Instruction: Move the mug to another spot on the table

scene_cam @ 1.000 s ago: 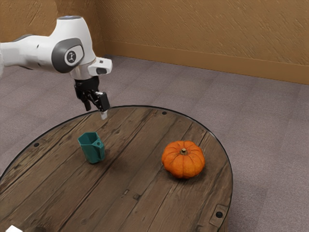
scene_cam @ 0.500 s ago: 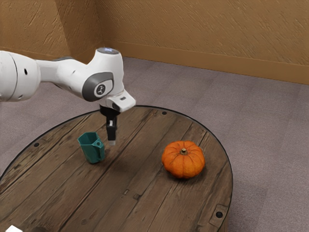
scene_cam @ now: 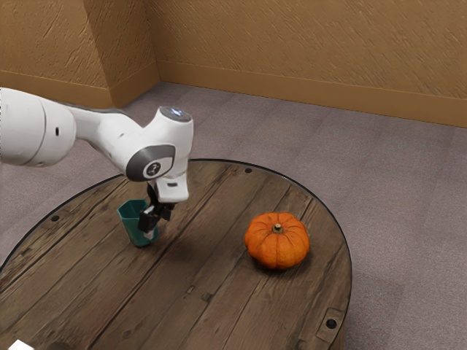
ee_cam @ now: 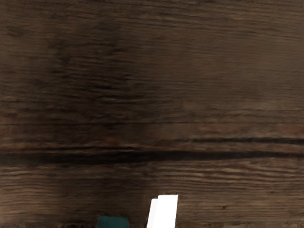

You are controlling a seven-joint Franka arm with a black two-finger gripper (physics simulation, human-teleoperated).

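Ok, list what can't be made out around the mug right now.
1. Mug handle side: exterior view, hidden behind the gripper.
2. Whether the gripper actually grips the mug: exterior view, too small and dark.
3. Most of the mug: wrist view, cut off by the picture's edge.

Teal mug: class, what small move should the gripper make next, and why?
Probably secure a grasp on the mug before lifting: the gripper sits low at its rim, and the mug stands on the table, not yet lifted.
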